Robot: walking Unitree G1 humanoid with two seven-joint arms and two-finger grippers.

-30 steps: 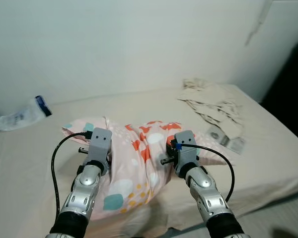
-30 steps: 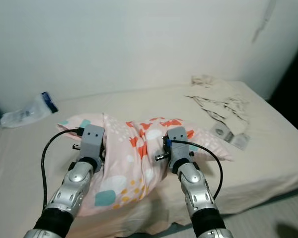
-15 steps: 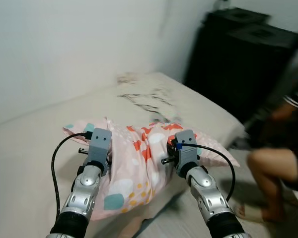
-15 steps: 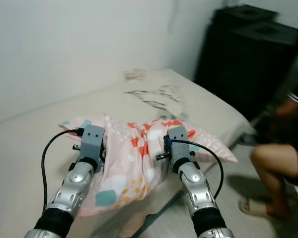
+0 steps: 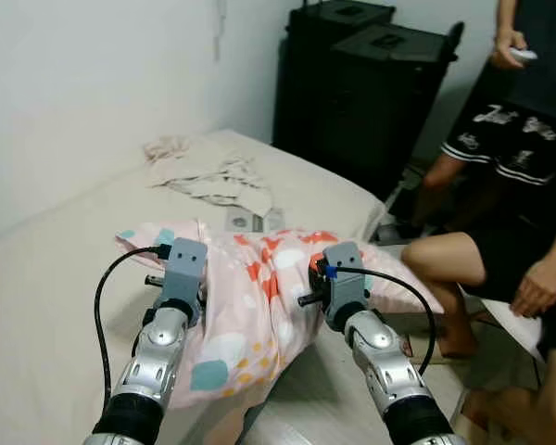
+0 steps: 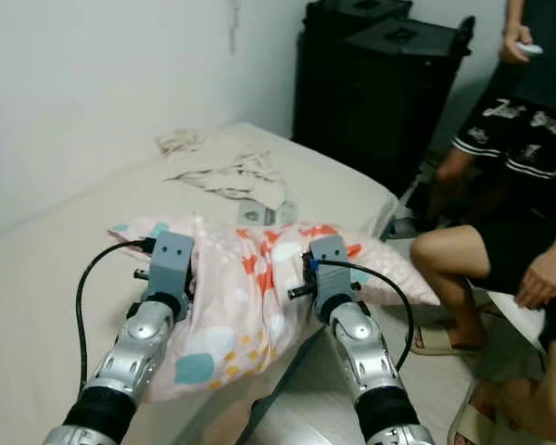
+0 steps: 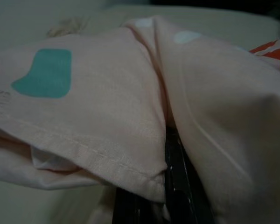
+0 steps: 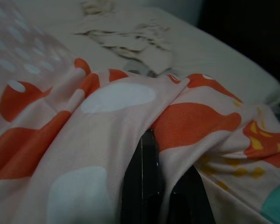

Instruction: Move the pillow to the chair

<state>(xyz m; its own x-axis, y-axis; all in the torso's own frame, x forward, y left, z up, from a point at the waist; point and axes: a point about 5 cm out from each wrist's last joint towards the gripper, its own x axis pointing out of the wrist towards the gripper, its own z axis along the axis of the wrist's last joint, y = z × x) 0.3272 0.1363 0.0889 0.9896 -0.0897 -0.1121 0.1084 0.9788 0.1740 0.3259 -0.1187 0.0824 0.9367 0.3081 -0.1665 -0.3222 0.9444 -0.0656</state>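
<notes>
The pillow (image 5: 250,311) is pink with orange, white and teal patches. It hangs bunched between my two arms, above the edge of the bed (image 5: 46,278). My left gripper (image 5: 193,289) is shut on a fold at the pillow's left side, and its black fingers (image 7: 176,186) are buried in the fabric. At the pillow's right side my right gripper (image 5: 317,289) is shut on another fold, with its fingers (image 8: 142,182) pinched under the orange patches.
Crumpled pale cloth (image 5: 208,171) lies on the far part of the bed. A tall black cabinet (image 5: 352,88) stands behind the bed's end. A person sits close on the right, knee (image 5: 440,260) near the pillow. Another person (image 5: 528,83) stands behind. A slipper (image 6: 428,341) lies on the floor.
The camera has swung right, from the wall and bed towards the black cabinet and the people. Both grippers keep the pillow in the same hold in front of me.
</notes>
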